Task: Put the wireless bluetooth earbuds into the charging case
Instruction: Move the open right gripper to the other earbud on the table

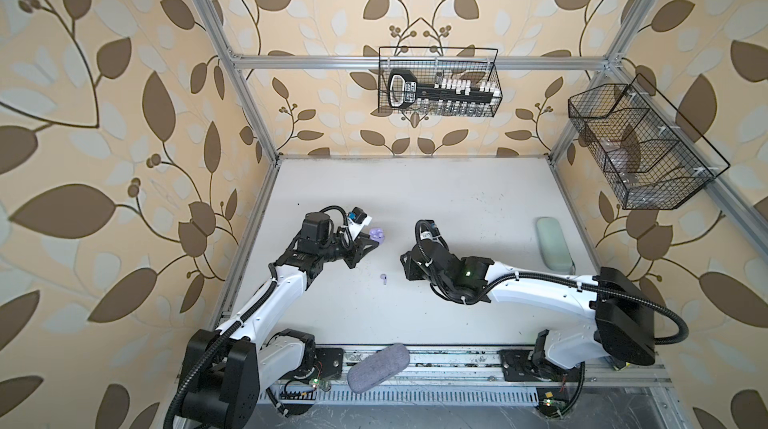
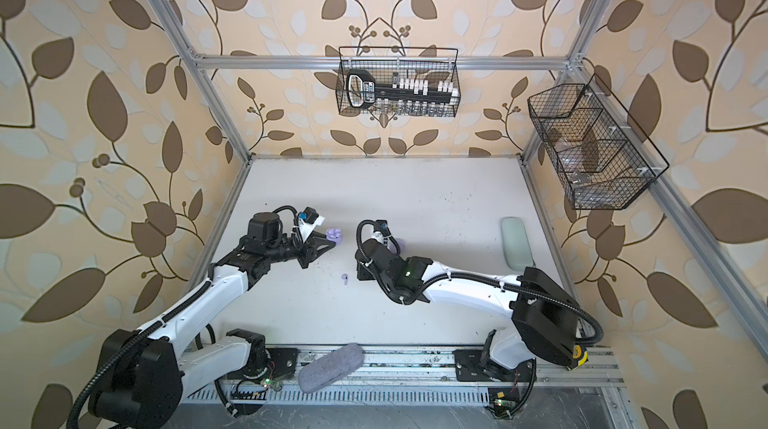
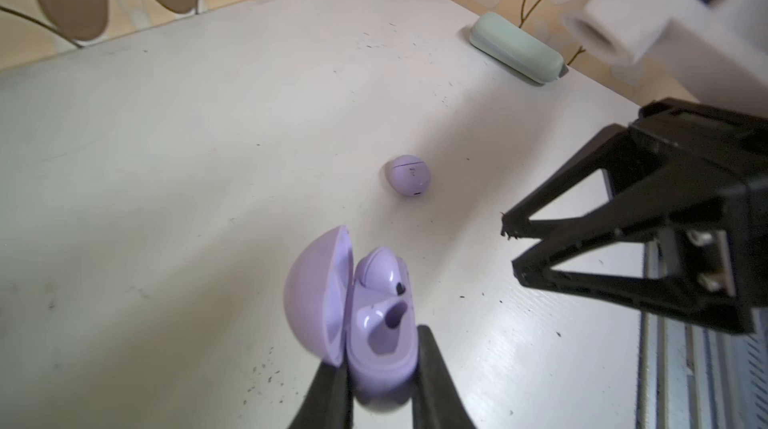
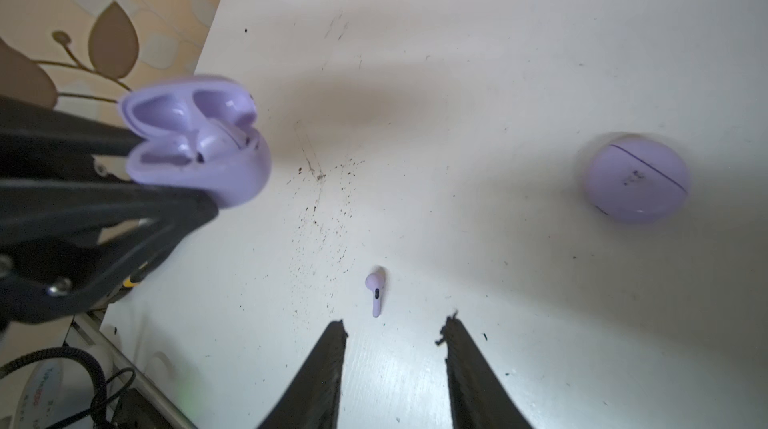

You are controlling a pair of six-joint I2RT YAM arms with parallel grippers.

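Glossy lavender clamshell charging case, lid open, one earbud seated, pinched by left gripper | loose stemmed earbud on white table | right gripper jaws spread, near it

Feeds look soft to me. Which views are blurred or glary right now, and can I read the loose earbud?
Left wrist view: the open case, close to the lens, is soft; the closed case is crisper; glare streaks the table. Right wrist view: closed case smeared at its edges, loose earbud fairly sharp. Both top views: sharp, earbud tiny.
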